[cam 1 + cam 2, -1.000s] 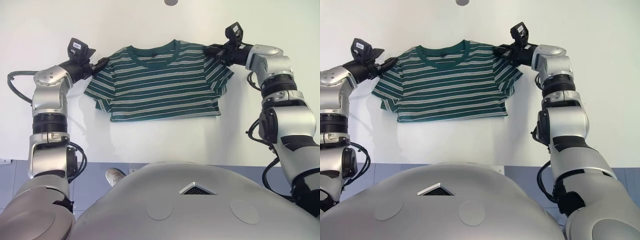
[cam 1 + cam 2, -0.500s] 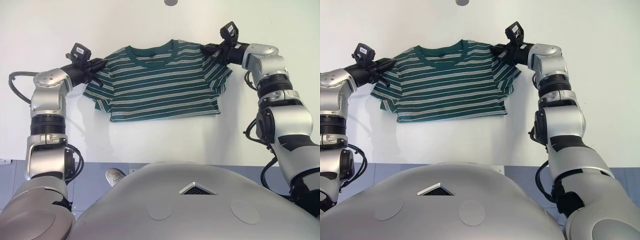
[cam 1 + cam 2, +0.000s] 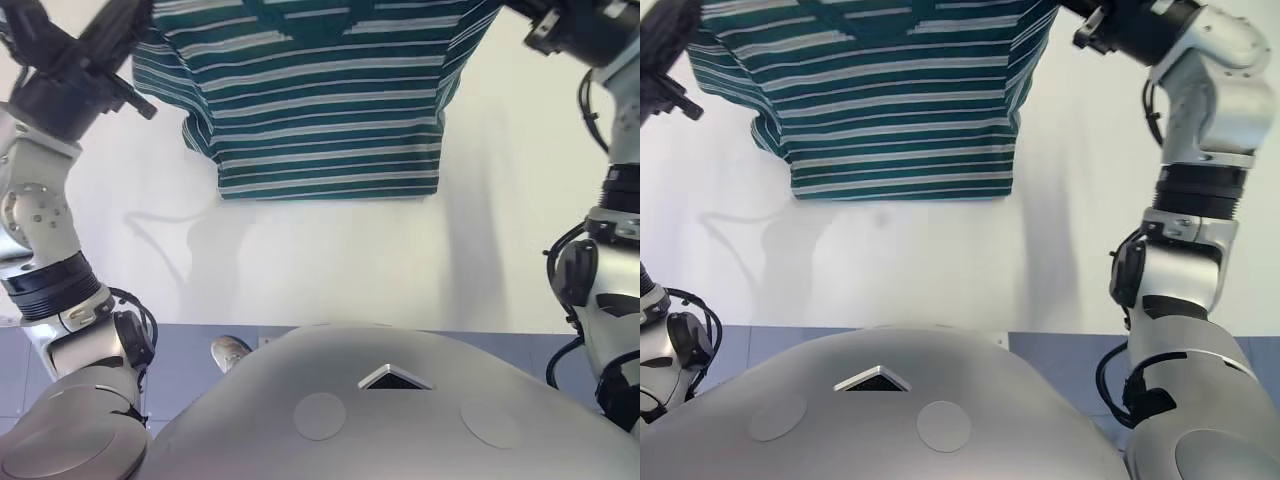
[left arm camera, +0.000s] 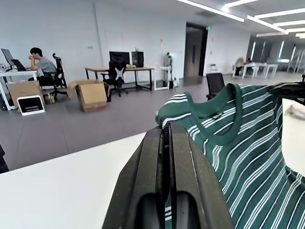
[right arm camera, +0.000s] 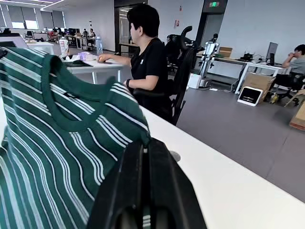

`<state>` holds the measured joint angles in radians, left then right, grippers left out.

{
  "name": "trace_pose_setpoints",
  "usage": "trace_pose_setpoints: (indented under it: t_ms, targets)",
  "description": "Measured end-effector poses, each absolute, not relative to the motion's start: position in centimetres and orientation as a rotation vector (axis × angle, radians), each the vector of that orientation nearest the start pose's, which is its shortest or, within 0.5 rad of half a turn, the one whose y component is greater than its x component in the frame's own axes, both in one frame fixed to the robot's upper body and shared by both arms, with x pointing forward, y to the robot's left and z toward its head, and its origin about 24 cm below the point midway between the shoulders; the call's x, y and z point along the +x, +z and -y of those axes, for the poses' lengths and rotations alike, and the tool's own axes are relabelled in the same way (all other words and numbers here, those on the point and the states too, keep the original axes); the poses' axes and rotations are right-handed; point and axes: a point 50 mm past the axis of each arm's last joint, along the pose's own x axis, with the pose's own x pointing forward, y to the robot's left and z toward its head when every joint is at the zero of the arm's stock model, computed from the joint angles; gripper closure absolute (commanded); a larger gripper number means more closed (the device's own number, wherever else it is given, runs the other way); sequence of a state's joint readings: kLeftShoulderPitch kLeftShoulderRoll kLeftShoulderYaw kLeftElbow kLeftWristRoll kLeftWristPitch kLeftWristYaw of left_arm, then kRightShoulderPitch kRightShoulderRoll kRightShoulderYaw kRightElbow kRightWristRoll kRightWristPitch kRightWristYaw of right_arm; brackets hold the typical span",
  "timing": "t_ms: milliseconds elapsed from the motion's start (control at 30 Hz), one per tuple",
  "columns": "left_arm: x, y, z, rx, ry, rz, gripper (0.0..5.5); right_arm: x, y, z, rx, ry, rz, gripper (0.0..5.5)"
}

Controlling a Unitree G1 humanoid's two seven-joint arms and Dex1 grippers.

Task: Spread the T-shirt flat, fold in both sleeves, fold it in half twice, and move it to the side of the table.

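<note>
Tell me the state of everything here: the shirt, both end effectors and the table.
T-shirt: held up by both shoulders, hanging open, sleeves not folded in.
left end effector: shut on one shoulder of the T-shirt.
right end effector: shut on the other shoulder.
table: white top, the shirt's shadow falling on it.

The T-shirt (image 3: 320, 110) hangs like a striped curtain across the far middle of the table (image 3: 330, 270). It blocks passage there, and the left gripper (image 4: 167, 128) and right gripper (image 5: 144, 143) are each pinched on one of its shoulders. Below the hem, a wide band of white table runs to the near edge, and strips of table lie between the cloth and each arm.
</note>
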<state>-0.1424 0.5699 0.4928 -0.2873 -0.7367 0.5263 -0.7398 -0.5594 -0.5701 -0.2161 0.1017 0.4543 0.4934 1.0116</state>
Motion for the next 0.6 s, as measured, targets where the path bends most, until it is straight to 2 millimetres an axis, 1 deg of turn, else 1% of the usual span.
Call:
trace_pose_setpoints:
  t_ms: [33, 67, 133, 233, 267, 300, 367, 467, 533, 600]
  targets:
    - [23.6, 19.3, -26.7, -0.114, -0.595, 0.228, 5.49, 30.6, 20.6, 22.5, -0.017, 0.916, 0.106, 5.50]
    - [23.3, 20.7, -26.9, -0.108, -0.590, 0.281, 5.49, 29.8, 22.2, 22.3, 0.004, 0.942, 0.165, 5.50]
    - [23.2, 22.2, -26.7, -0.090, -0.588, 0.321, 5.49, 29.1, 24.0, 21.9, 0.049, 0.968, 0.230, 5.50]
    - [23.0, 25.1, -26.1, -0.047, -0.603, 0.419, 5.49, 28.1, 26.9, 21.4, 0.108, 1.017, 0.349, 5.50]
    - [22.9, 25.7, -26.0, -0.043, -0.611, 0.443, 5.49, 27.9, 27.5, 21.4, 0.123, 1.024, 0.375, 5.50]
    - [22.5, 26.7, -25.7, -0.040, -0.628, 0.484, 5.49, 27.5, 28.4, 21.4, 0.142, 1.035, 0.412, 5.50]
    - [21.7, 28.5, -25.4, -0.049, -0.653, 0.563, 5.49, 27.0, 29.3, 21.5, 0.181, 1.051, 0.456, 5.50]
    - [20.8, 31.7, -25.1, -0.028, -0.659, 0.673, 5.49, 25.8, 31.8, 21.5, 0.180, 1.077, 0.552, 5.50]
    - [20.7, 32.5, -24.9, -0.026, -0.657, 0.694, 5.49, 25.5, 32.5, 21.7, 0.190, 1.074, 0.580, 5.50]
    - [20.9, 33.5, -24.2, -0.002, -0.666, 0.708, 5.49, 25.1, 33.5, 21.7, 0.201, 1.085, 0.622, 5.50]
